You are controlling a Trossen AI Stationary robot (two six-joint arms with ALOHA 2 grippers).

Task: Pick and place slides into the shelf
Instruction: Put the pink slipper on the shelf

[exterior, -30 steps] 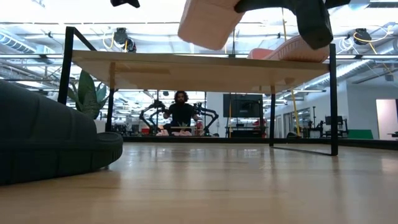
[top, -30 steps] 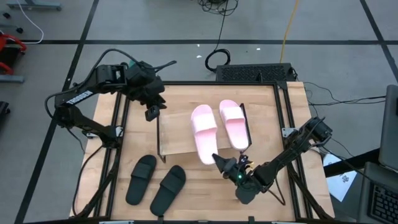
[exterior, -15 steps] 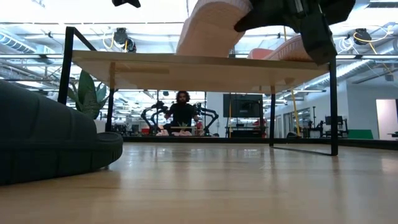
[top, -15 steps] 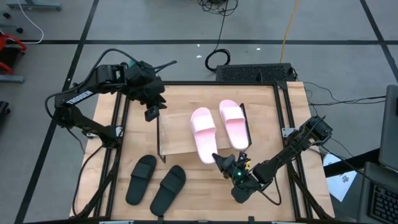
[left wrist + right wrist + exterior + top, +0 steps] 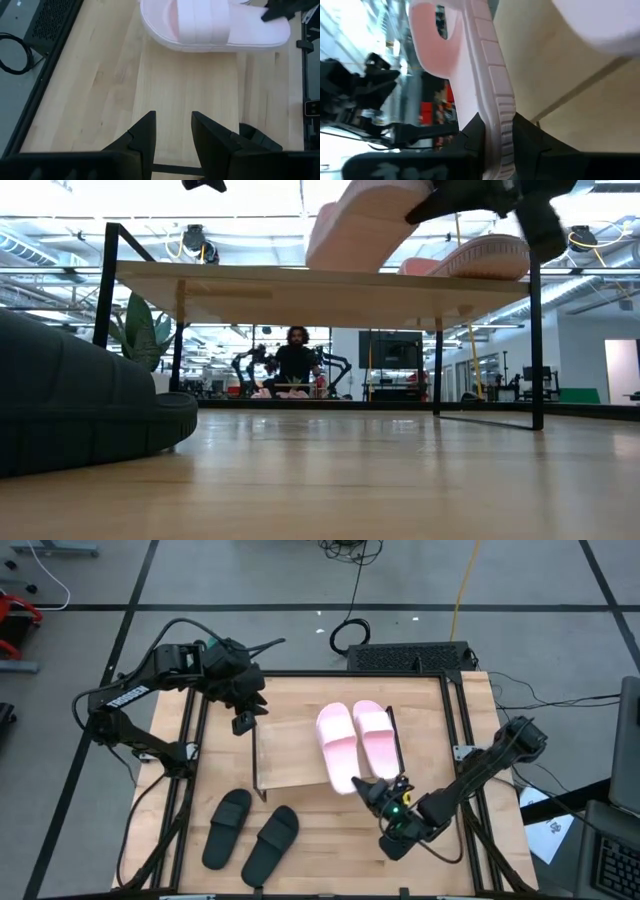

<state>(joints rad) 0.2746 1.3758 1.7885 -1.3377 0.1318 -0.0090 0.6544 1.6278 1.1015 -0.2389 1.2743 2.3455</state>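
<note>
Right gripper [image 5: 372, 790]: in the lower middle of the high view, at the near edge of the shelf, closed on the heel rim of a pink slide; the right wrist view shows the ribbed sole edge [image 5: 495, 95] pinched between its two dark fingers.

Held pink slide [image 5: 338, 747]: over the shelf board in the centre of the high view, just beside its partner; in the low view it sits tilted at the top of the frame, its heel end raised off the board, so it looks not yet set down.

Second pink slide [image 5: 375, 739]: flat on the shelf, just right of the held one.

Shelf [image 5: 285, 755]: light wooden board on thin black end frames, centre of the table [image 5: 460, 740]; its left half is bare.

Black slides [image 5: 250, 831]: a pair on the table in the lower left of the high view, just in front of the shelf's left front corner.

Left gripper [image 5: 243, 721]: upper left of the high view, near the shelf's left end, fingers parted and holding nothing.

Handling: the slides look like light foam, soft and springy, with a matte surface unlikely to slip. A pinch on the sole edge at the heel lets the toe sag, so judging level is harder; the wide strap would also offer a firm hold.

Risk: the held slide may nudge its partner as it is lowered.
</note>
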